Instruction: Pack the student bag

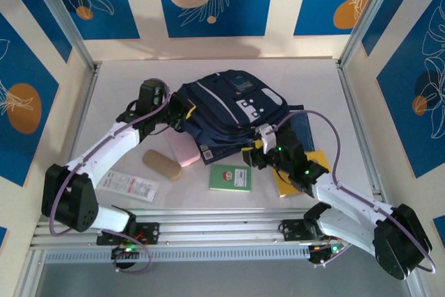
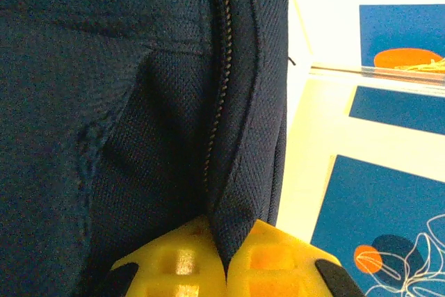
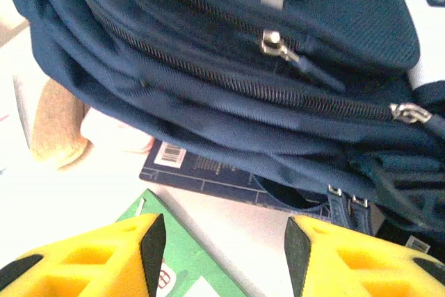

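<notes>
The student bag lies flat in the middle of the tabletop with its front patch facing up. My left claw is clamped on a fold of the bag's navy fabric, just beside a zipper line on the bag's left side. My right claw hangs just off the bag's near edge, jaws spread and nothing between them. It faces the stacked zips, and the zipper pull nearest it sits on a track that looks closed.

As I judge it, packing has hardly begun. A pink case, a tan case and a green booklet lie on the near side of the bag. A white packet sits further out to the bag's near left. A yellow book lies at the bag's near right, partly under my right arm. A dark blue book with a barcode label is tucked beneath the bag's near edge. I cannot see inside the bag, so I cannot say whether anything is already in it. By my reckoning a compartment has to be opened, the loose items loaded, and the zip run shut.
</notes>
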You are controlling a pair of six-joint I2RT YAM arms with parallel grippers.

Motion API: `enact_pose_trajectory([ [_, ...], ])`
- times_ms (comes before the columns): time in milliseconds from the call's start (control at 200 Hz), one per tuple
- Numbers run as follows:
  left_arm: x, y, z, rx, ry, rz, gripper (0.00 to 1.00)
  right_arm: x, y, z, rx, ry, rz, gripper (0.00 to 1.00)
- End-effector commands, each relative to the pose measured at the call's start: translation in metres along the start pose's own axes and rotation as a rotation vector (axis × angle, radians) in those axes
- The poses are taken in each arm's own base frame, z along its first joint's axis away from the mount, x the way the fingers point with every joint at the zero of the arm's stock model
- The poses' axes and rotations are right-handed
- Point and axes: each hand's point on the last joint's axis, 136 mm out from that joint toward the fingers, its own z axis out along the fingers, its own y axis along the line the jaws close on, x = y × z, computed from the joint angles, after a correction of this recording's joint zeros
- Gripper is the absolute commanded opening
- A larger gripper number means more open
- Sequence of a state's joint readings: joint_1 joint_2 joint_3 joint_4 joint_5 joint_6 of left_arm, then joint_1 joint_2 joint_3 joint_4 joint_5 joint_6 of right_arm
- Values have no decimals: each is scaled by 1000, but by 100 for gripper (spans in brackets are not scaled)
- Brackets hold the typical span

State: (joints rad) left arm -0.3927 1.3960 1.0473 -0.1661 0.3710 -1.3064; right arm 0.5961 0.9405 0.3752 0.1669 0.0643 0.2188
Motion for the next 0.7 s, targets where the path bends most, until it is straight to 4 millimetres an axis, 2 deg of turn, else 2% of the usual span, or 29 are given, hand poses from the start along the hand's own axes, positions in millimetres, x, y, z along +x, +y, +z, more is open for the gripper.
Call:
enact_pose_trajectory([
  [0,28,-1,-5,35,138,21,0,-23,-8,-4,20,-156,11,52],
  [130,31,4,-7,12,149,15,0,-17,-31,-3,-34,-124,258,55],
  [250,34,1,-6,-26,191,-8,0,-20,-39,-5,-130,-76,408,55],
  [440,35,-9,-8,-24,211,-40,0,-16,-31,-3,-223,2,482,55],
  [695,34,-23,-12,6,206,-45,0,0,-38,2,-180,46,501,56],
])
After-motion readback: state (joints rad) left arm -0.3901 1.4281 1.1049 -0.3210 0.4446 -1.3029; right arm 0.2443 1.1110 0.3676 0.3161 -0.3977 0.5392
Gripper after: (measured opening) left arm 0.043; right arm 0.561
